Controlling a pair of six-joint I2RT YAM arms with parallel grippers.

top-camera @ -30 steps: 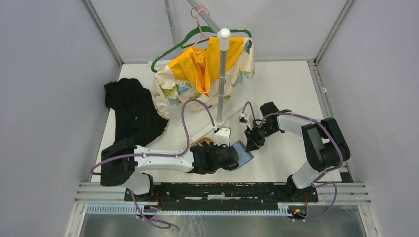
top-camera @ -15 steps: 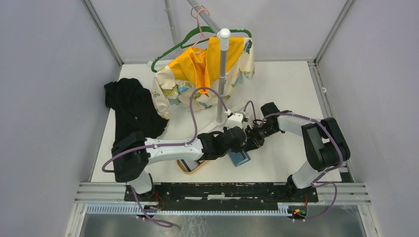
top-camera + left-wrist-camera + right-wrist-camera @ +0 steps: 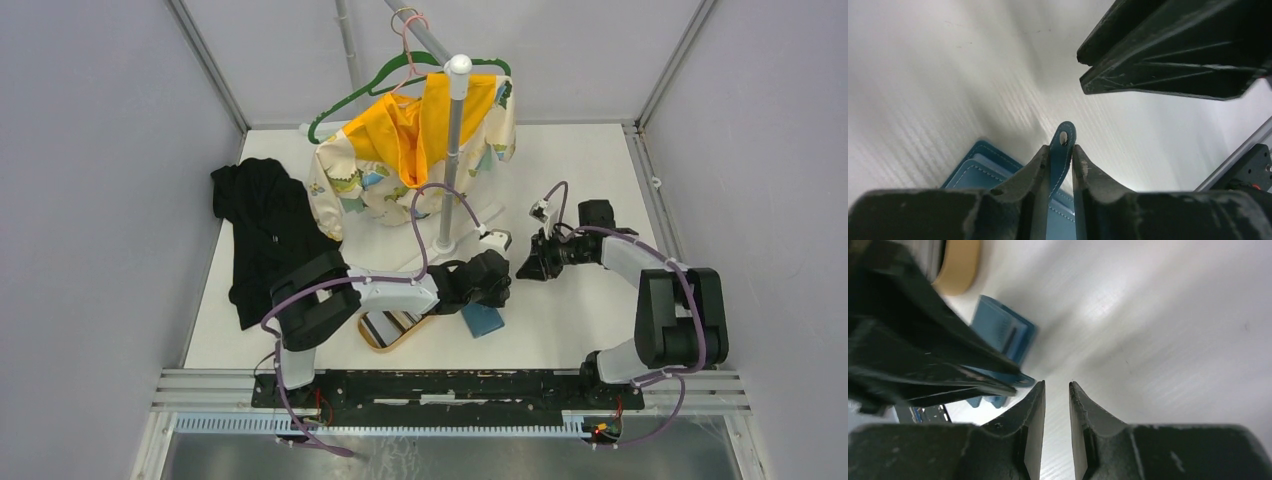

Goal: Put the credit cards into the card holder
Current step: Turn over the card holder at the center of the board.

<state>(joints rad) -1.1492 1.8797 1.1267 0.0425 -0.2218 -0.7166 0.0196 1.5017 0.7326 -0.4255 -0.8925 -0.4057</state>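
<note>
The teal card holder (image 3: 483, 320) lies on the white table right of the tan oval tray (image 3: 375, 343). The striped black, white and grey credit cards (image 3: 392, 325) lie in that tray. My left gripper (image 3: 500, 293) is opening slightly around the holder's little tab (image 3: 1064, 142), with the holder's body (image 3: 980, 167) below it on the table. My right gripper (image 3: 521, 271) hangs just right of the left one, apart from the holder. In the right wrist view its jaws (image 3: 1057, 385) stand a narrow gap apart with nothing between them, and the holder (image 3: 1003, 330) lies beyond.
A clothes rack pole (image 3: 450, 150) stands behind the grippers with a yellow and patterned garment (image 3: 395, 150) on it. A black cloth (image 3: 265, 235) lies at the left. Grey walls enclose the table and a metal rail (image 3: 450, 385) runs along the near edge.
The right gripper has drawn back to the right, away from the holder. The left arm has swung up and right, uncovering the tray, and now has its opening fingers around the holder's tab.
</note>
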